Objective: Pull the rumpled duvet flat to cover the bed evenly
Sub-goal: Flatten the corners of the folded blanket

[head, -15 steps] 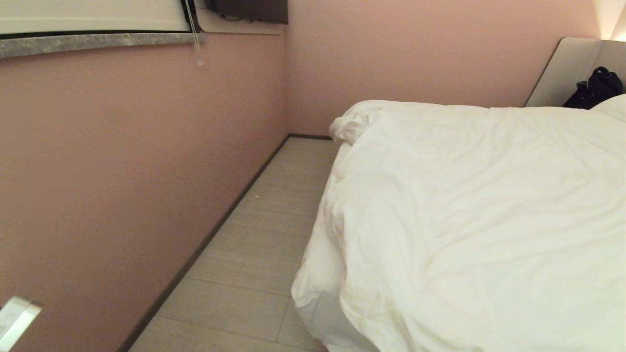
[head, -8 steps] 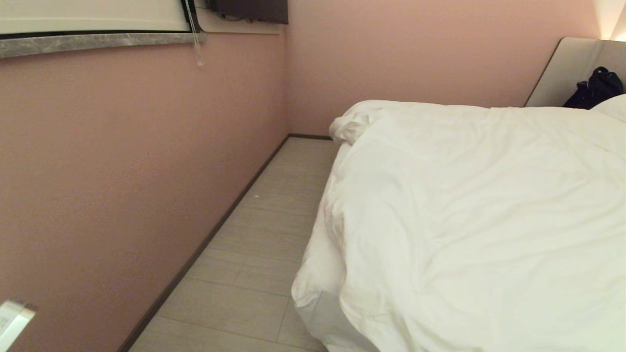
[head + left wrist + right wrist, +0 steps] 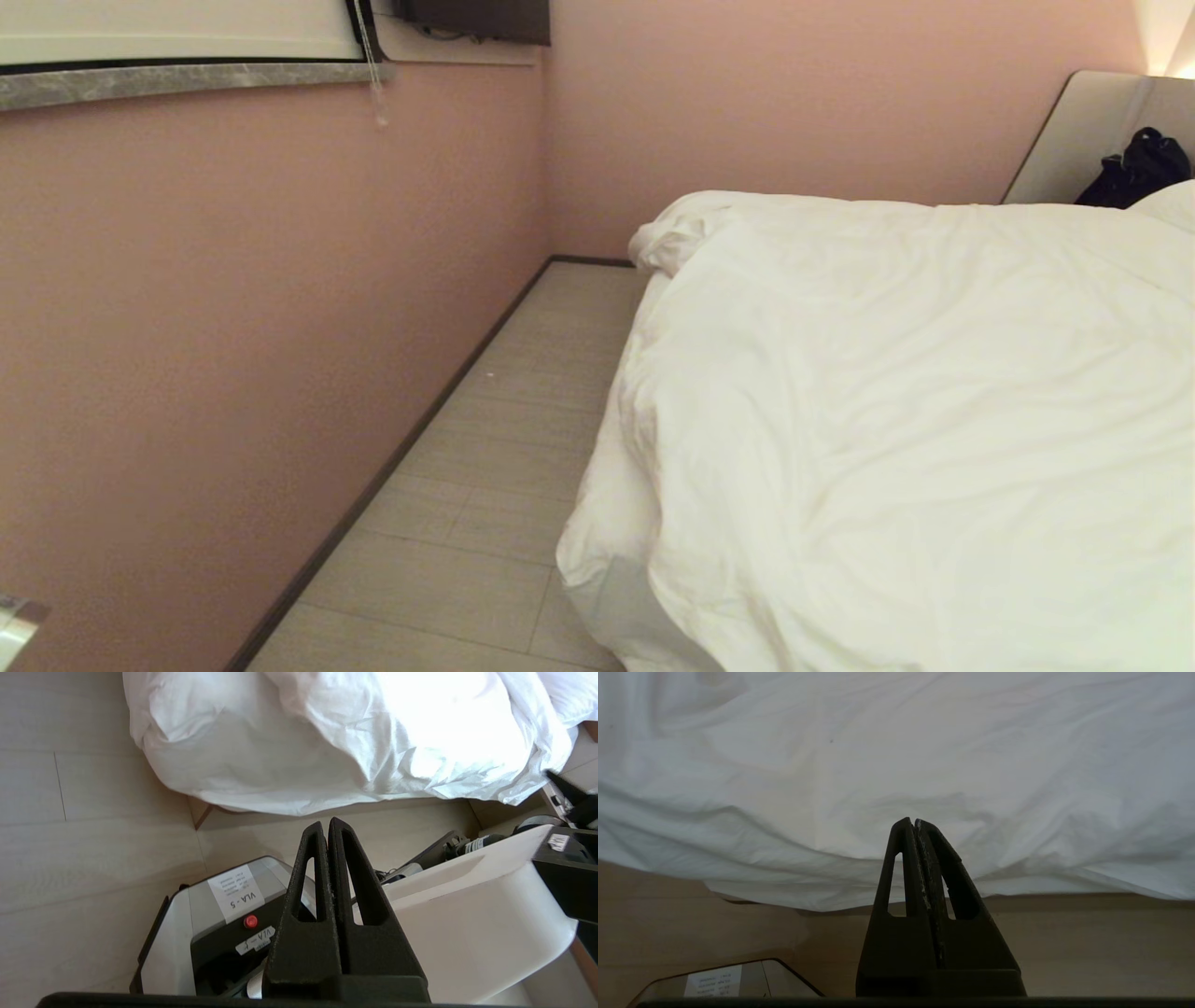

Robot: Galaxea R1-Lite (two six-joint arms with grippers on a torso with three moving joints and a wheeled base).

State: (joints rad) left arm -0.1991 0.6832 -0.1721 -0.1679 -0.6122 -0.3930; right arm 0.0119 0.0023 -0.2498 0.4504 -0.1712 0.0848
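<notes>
- Black, wedge-shaped fingers of the left gripper (image 3: pixel 328 823) are pressed together and empty, hanging over the robot's own grey and white base (image 3: pixel 224 914); a white sticker on that base reads "VLA - 5" (image 3: pixel 236 895) above a small red button (image 3: pixel 251 921), and a smaller tag below seems to carry similar writing.
- Black fingers of the right gripper (image 3: pixel 915 823) are likewise clenched on nothing, poised just before the hanging edge of the bedding; a white label at the corner of that view is too small to read.
- Puffy, creased white duvet (image 3: pixel 915 420) lies spread over the wide low bed (image 3: pixel 611 602), its near edge draping down the side toward the pale wood-look floor (image 3: pixel 485 523).
- Farther along, one duvet corner sits bunched (image 3: pixel 667 245) at the bed's far edge.
- Pink wall (image 3: pixel 233 308) runs along the left; a beige padded headboard (image 3: pixel 1074 140) stands at the far right, with a black bag (image 3: pixel 1134 168) and the edge of a white pillow (image 3: pixel 1172 201) beside it.
</notes>
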